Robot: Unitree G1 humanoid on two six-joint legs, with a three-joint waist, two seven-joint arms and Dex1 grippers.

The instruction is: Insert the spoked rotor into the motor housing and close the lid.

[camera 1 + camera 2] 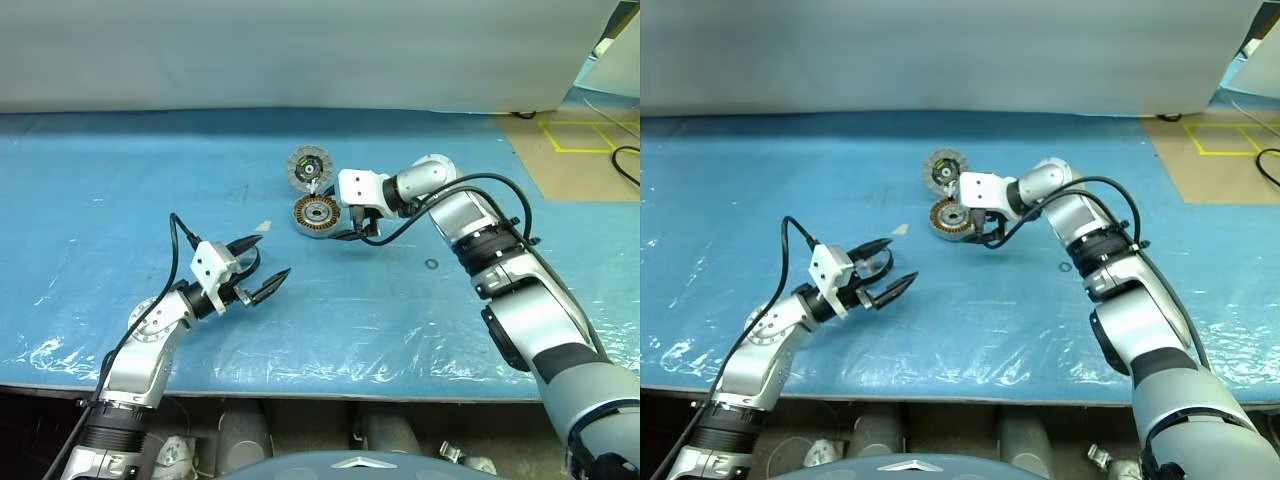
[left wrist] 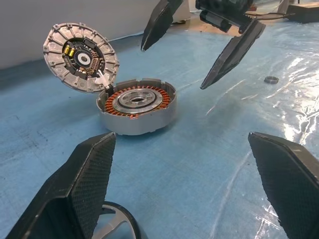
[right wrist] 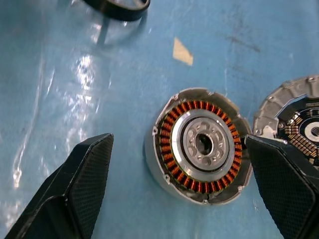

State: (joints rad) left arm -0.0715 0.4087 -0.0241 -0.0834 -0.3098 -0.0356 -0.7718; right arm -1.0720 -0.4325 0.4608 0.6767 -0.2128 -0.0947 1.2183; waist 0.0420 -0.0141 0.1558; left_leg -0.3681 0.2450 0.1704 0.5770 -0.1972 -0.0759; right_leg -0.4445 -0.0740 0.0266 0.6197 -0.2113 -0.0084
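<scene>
Sitting still outside the housing [image 3: 199, 145], rotor [image 3: 203, 144] looks not yet inserted; lid [image 2: 80, 57] stands open, unclosed; right gripper [image 1: 352, 232] spread above, left gripper [image 1: 258, 267] spread, empty

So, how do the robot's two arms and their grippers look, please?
Both arms are silver-grey metal with black joint rings. Each wrist carries a white block, and a black cable loops along each arm. The left gripper and the right gripper each have two black, pointed fingers; the inner pads show a fine woven texture. I see no markings on the fingers.
</scene>
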